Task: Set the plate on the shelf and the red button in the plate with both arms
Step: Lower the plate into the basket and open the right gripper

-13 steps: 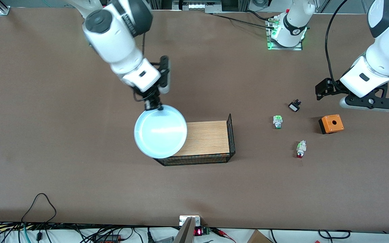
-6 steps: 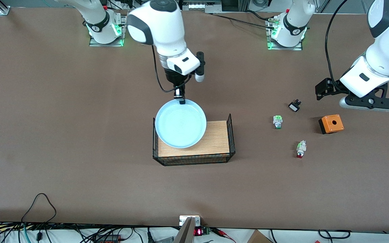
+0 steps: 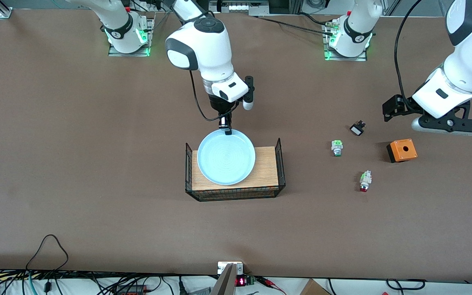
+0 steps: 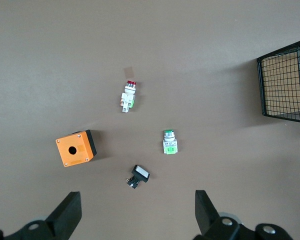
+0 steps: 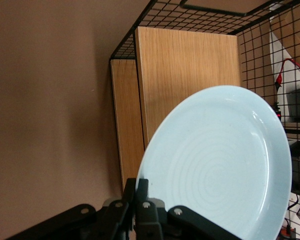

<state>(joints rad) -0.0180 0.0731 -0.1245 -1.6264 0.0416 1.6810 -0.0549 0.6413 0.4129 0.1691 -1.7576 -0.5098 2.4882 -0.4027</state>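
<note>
I have the right gripper (image 3: 228, 130) clamped on the rim of the plate (image 3: 226, 157), holding it over the wire basket (image 3: 279, 164). I judge the plate stiff, smooth and breakable, so only the rim gives a hold. The red button (image 3: 365, 180) lies well apart from the basket, toward the left arm's end; small and light, best pinched across its body. The left gripper (image 4: 135, 220) waits spread wide above it.
</note>
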